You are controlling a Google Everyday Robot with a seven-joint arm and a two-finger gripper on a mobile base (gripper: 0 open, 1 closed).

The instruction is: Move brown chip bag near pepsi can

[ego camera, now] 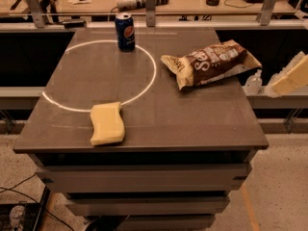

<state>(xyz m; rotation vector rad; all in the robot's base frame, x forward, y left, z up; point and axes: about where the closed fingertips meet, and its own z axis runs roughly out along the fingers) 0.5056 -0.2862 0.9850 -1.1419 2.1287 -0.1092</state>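
Observation:
The brown chip bag (211,64) lies on its side on the right half of the grey table (192,119), lettering up. The pepsi can (125,31) stands upright at the far left-centre, on the white circle line (144,83), well apart from the bag. Only a cream-coloured part of my gripper (291,78) shows at the right edge of the view. It is off the table, to the right of the bag and clear of it, and it holds nothing that I can see.
A pale yellow sponge (107,124) lies near the table's front edge, left of centre. A small clear bottle (252,82) stands on a ledge just right of the table. A rail with metal posts (150,5) and a cluttered bench run behind.

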